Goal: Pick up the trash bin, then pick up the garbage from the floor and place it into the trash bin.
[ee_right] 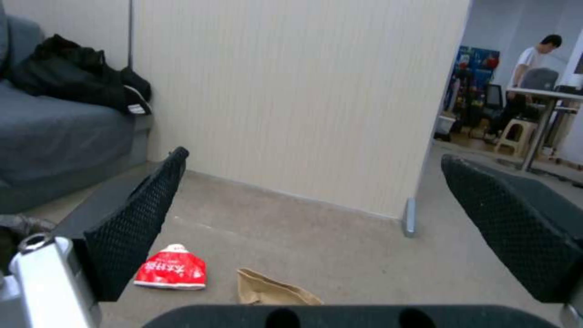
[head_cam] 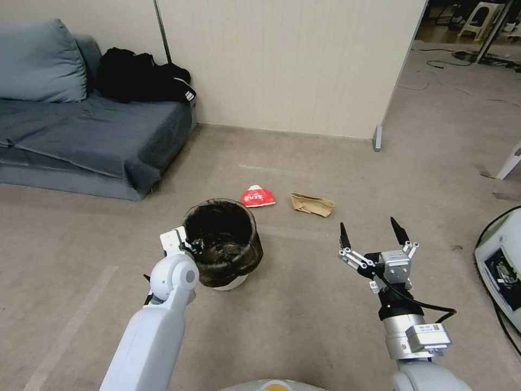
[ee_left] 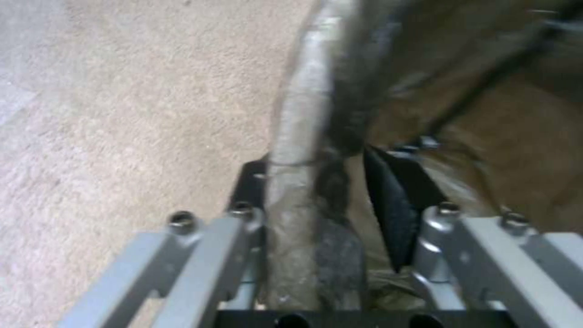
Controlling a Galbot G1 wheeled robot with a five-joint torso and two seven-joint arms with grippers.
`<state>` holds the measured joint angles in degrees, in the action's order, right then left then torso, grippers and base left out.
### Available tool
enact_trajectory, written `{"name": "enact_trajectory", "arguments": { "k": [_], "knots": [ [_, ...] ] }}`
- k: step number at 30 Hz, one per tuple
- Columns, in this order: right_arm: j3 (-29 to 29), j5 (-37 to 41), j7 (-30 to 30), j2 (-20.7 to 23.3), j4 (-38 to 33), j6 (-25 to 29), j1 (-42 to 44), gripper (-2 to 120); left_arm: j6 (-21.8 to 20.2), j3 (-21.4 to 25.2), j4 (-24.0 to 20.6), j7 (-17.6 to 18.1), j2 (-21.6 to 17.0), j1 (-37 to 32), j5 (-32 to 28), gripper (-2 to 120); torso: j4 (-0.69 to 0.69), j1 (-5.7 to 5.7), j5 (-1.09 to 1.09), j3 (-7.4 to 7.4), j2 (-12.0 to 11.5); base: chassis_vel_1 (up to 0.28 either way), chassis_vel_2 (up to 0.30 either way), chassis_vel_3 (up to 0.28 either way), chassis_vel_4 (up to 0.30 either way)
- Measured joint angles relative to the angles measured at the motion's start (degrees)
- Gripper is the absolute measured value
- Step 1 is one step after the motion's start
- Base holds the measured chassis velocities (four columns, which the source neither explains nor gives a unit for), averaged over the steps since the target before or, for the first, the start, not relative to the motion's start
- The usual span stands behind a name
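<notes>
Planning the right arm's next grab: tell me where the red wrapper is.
In the head view the red wrapper lies on the carpet just beyond the trash bin, left of the brown cardboard scrap and ahead of the open right gripper.

Your floor (head_cam: 304,304) is beige carpet; a grey sofa (head_cam: 81,136) sits at ten o'clock, a cream ribbed partition wall (head_cam: 287,60) at twelve.

The beige carpet floor (head_cam: 304,304) bears a red wrapper (head_cam: 258,196), a brown cardboard scrap (head_cam: 312,204) and a sofa (head_cam: 81,136)
</notes>
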<state>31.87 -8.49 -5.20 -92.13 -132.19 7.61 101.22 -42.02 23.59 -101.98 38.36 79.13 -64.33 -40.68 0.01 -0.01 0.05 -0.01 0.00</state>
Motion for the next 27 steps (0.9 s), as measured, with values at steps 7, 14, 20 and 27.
{"name": "enact_trajectory", "arguments": {
  "k": [7,14,20,27],
  "knots": [
    [0.02,-0.19,0.15,0.00,-0.28,0.00,0.11,100,0.03,-0.12,-0.27,1.01,0.70,-0.60,0.07,9,0.01,0.00,0.01,0.00,0.00,0.000,0.000,0.000,0.000],
    [-0.08,-1.24,0.48,0.00,-0.55,0.30,0.12,100,0.03,0.25,-0.71,1.89,1.35,-1.52,0.63,5,-0.01,0.00,-0.05,0.00,0.00,0.000,0.000,0.000,0.000],
    [0.89,-6.49,-0.16,0.00,-1.05,2.02,-0.66,100,0.00,0.55,-1.12,2.48,2.28,-1.84,1.56,5,-0.02,0.00,-0.05,0.01,0.00,0.000,0.000,0.000,0.000],
    [0.94,-6.70,-0.19,0.00,-1.13,2.11,-0.71,100,-0.17,1.03,-2.38,4.31,3.47,-2.27,2.45,1,-0.03,0.01,-0.09,0.02,0.00,0.000,0.000,0.000,0.000]
  ]
}}
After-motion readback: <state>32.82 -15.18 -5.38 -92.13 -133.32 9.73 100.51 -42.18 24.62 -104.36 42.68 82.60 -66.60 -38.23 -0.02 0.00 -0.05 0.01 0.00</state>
